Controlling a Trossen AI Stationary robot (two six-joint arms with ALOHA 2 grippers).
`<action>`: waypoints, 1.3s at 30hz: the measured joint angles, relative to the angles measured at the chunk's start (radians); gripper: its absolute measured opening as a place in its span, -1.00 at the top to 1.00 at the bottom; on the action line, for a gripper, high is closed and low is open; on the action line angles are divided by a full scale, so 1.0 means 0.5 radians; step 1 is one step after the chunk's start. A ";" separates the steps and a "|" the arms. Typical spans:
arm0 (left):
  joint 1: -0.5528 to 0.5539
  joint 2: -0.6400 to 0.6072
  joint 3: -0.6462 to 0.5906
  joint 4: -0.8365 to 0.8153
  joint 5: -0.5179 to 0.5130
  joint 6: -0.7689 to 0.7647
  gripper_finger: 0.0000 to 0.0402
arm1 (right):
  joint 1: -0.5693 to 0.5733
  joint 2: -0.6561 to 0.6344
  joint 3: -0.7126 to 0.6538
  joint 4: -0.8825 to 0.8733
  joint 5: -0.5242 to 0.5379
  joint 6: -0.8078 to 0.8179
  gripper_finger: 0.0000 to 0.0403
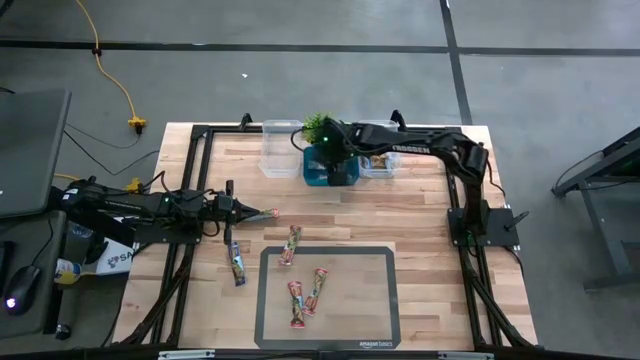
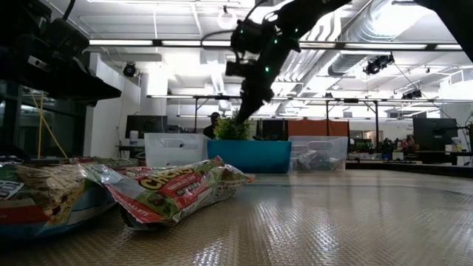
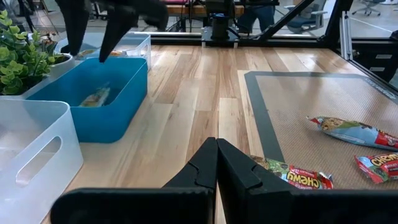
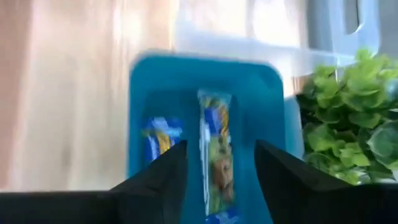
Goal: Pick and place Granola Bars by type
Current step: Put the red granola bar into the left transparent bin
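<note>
My right gripper hangs open over the blue bin at the table's far side. A blue-wrapped granola bar shows between its fingers, touching neither, with a second bar beside it in the bin. Several more granola bars lie on or near the grey mat: two on it, one across its far edge and one on the wood to its left. My left gripper rests shut at the left, low over the wood.
A green plant stands right behind the blue bin, close to my right gripper. Clear bins flank the blue one; the right one holds bars. Bare wood lies between the bins and the mat.
</note>
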 joint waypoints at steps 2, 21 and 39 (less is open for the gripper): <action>0.000 0.000 0.000 0.000 0.000 -0.001 0.99 | 0.021 -0.038 0.002 0.022 -0.071 0.183 0.15; 0.000 0.000 0.000 0.000 0.000 0.000 0.99 | 0.490 -0.488 -0.116 -0.053 -0.634 1.372 0.31; 0.001 0.000 0.000 0.000 0.000 -0.001 0.99 | 1.491 -0.499 -0.504 0.395 -0.055 0.908 0.29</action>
